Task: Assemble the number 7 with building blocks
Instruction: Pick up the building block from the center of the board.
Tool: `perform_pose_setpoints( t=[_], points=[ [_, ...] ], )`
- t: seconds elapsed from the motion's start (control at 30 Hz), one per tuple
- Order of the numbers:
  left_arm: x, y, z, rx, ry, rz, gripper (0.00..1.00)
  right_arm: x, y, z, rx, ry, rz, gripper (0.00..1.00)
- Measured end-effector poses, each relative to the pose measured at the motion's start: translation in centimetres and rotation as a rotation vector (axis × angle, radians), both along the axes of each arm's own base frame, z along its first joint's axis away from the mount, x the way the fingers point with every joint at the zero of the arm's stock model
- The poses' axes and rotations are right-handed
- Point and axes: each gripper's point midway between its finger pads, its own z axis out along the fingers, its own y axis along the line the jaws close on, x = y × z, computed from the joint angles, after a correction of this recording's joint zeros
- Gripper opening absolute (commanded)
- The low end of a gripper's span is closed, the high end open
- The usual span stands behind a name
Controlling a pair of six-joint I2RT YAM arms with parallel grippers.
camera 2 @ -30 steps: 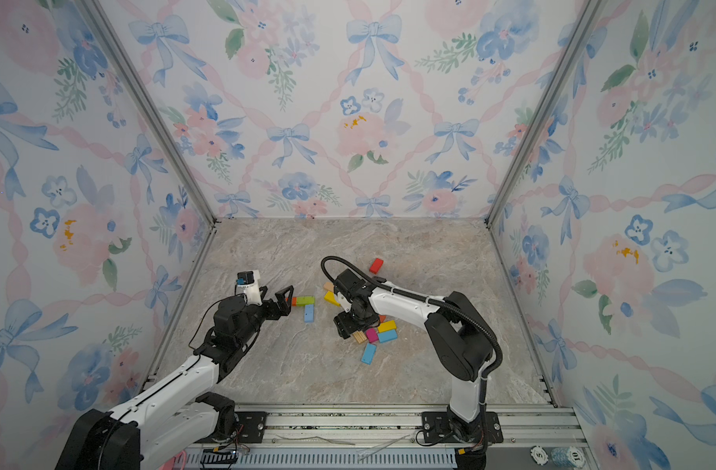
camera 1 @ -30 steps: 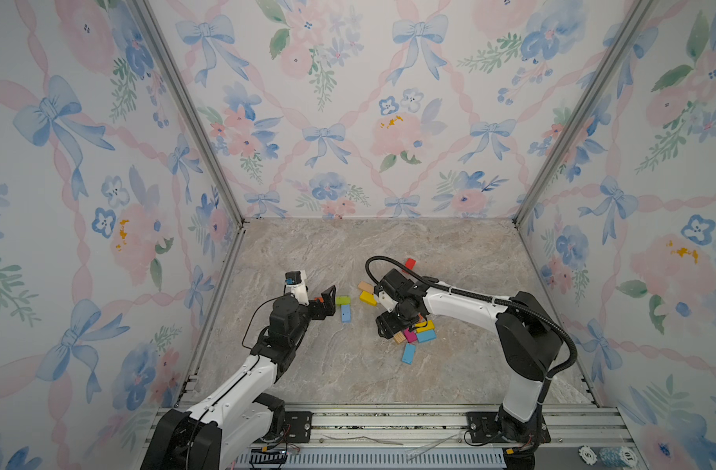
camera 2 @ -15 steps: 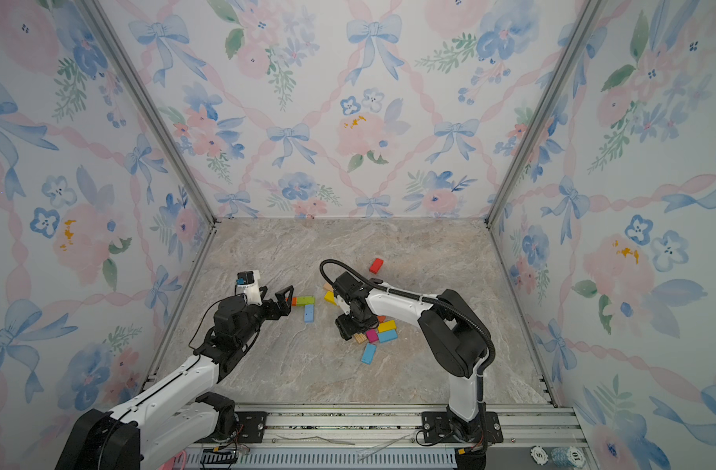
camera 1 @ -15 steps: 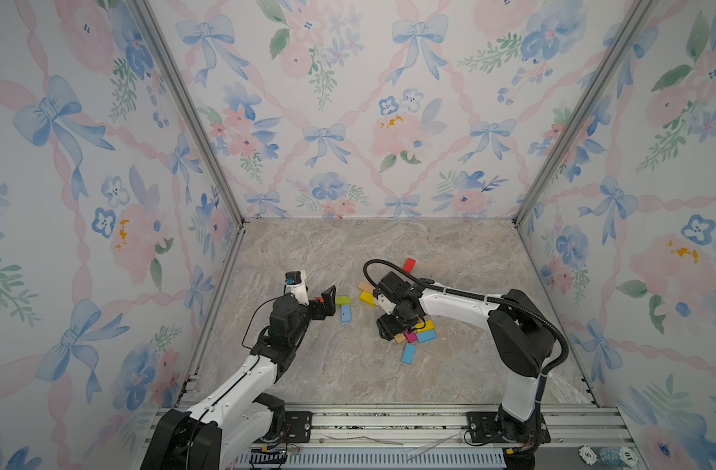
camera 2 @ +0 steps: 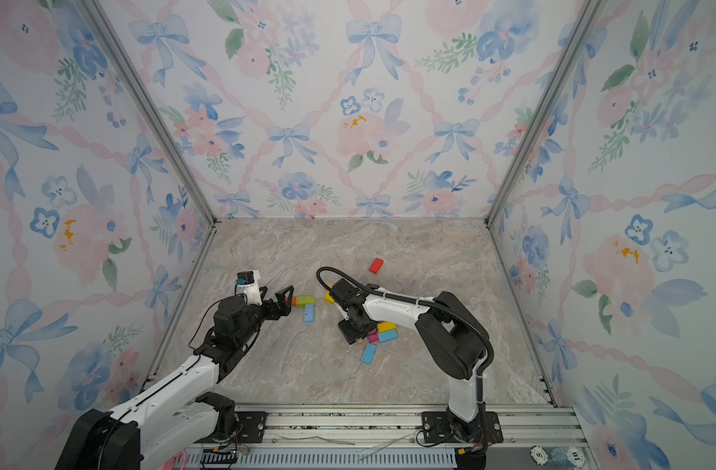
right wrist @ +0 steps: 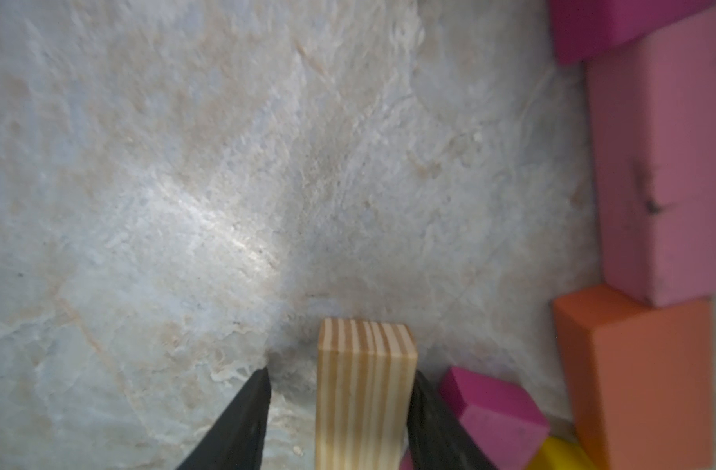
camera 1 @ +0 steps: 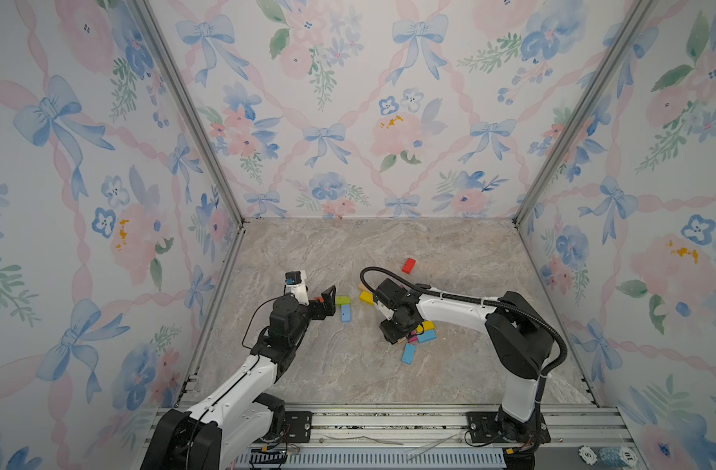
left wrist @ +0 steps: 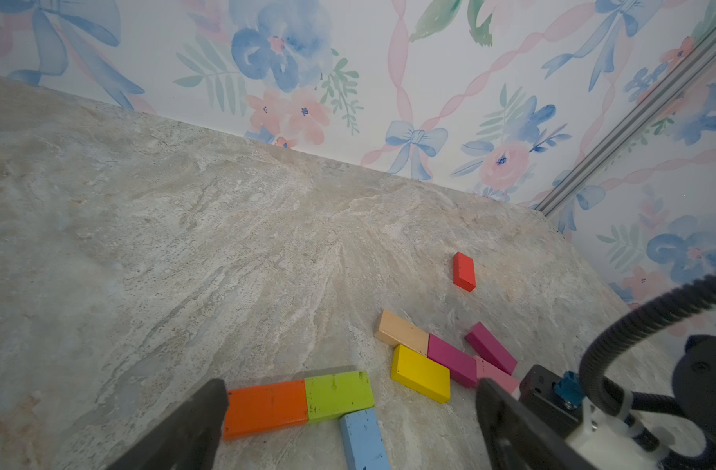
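An orange block [left wrist: 266, 409] and a green block [left wrist: 338, 394] lie end to end, with a blue block [left wrist: 364, 441] running off the green one's end. My left gripper [left wrist: 350, 388] hovers open just before them, also in a top view [camera 1: 327, 303]. My right gripper [right wrist: 340, 374] points down into the loose pile [camera 1: 419, 335]. A plain wood block [right wrist: 364, 386] stands between its jaws. One finger [right wrist: 421, 390] touches the block; the other finger [right wrist: 258, 386] stands a gap away.
Loose blocks: yellow [left wrist: 420, 372], plain wood [left wrist: 401, 331], two magenta [left wrist: 451, 364], pink [right wrist: 665, 183] and orange [right wrist: 641, 378] by the right gripper, a blue one [camera 1: 408, 353] nearer the front, a red one [camera 1: 408, 265] farther back. Patterned walls enclose the marble floor [camera 1: 348, 252].
The right gripper's jaws have narrowed around the plain wood block and the right wrist has lowered slightly toward the pile. The left arm has not moved.
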Motion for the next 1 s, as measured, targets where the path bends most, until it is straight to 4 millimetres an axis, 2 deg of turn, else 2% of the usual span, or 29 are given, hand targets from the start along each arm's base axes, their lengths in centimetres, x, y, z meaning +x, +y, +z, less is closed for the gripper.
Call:
perform_pose_setpoints(
  t=[0.27,0.5,0.67,0.87,1.0],
  points=[
    [0.0,0.0,0.0,0.001,0.0,0.003,0.97,0.3,-0.1,0.0,0.009,-0.008,-0.033,0.37],
    [0.0,0.0,0.0,0.001,0.0,0.003,0.97,0.9,-0.4,0.5,0.067,-0.006,-0.093,0.36],
    [0.0,0.1,0.0,0.002,0.0,0.008,0.97,1.5,-0.5,2.2,0.135,-0.017,-0.148,0.36],
    [-0.3,1.5,0.4,-0.006,0.045,0.083,0.98,1.5,1.4,5.3,0.282,-0.016,-0.213,0.36],
    [-0.8,2.8,2.3,-0.058,0.071,0.144,0.98,0.8,3.8,6.5,0.394,0.02,-0.254,0.36]
  ],
)
